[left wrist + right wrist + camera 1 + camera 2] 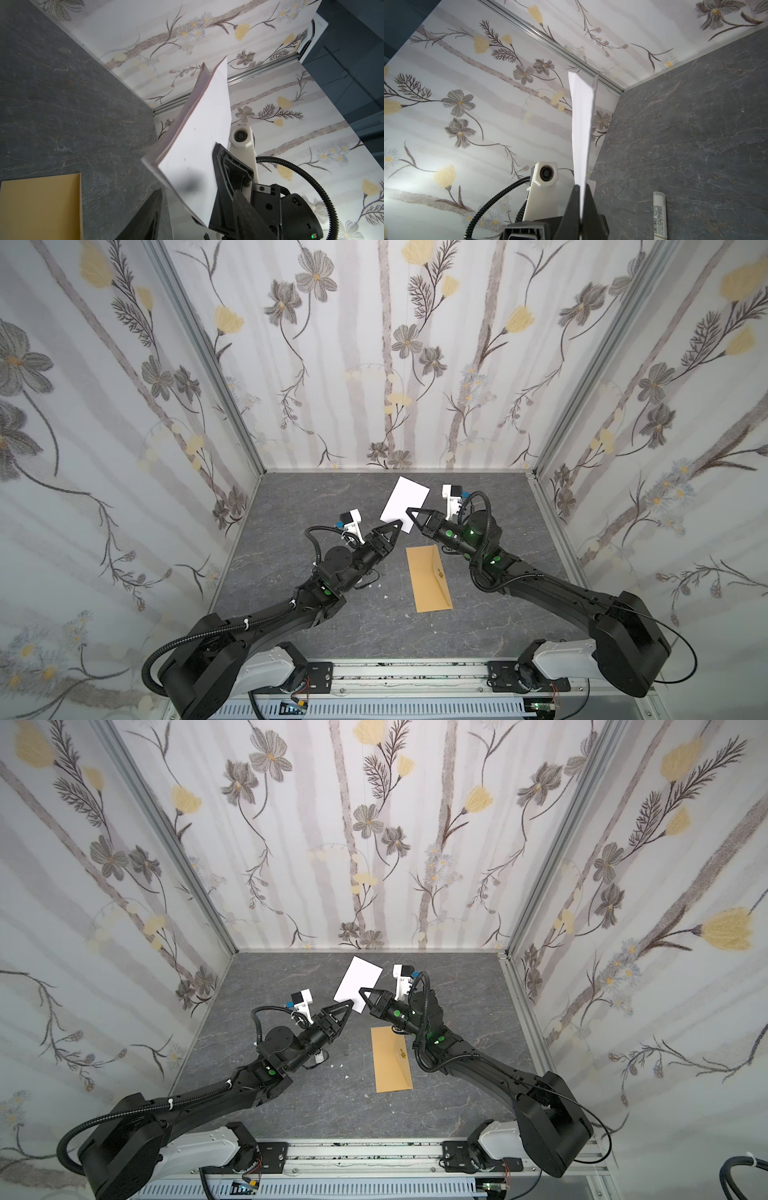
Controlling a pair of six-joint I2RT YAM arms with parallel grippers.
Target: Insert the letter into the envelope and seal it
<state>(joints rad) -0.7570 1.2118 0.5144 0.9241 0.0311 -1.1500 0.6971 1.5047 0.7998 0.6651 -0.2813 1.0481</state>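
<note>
The envelope (39, 205) ran off the left wrist view's edge; in a top view its back corner lay under the right arm (428, 1011); the tube's (660, 216) label print was unreadable.

Dark grey, stone-veined tabletop (316, 497) fills the floor of the booth in both top views. Floral wallpaper panels (374, 364) rise from its far and side edges, and aluminium posts (208, 356) stand at its back corners. A few white scraps (385, 596) are scattered near its middle. A white tube (660, 216) lies flat on it. A metal rail (415, 674) runs along its near edge.
</note>
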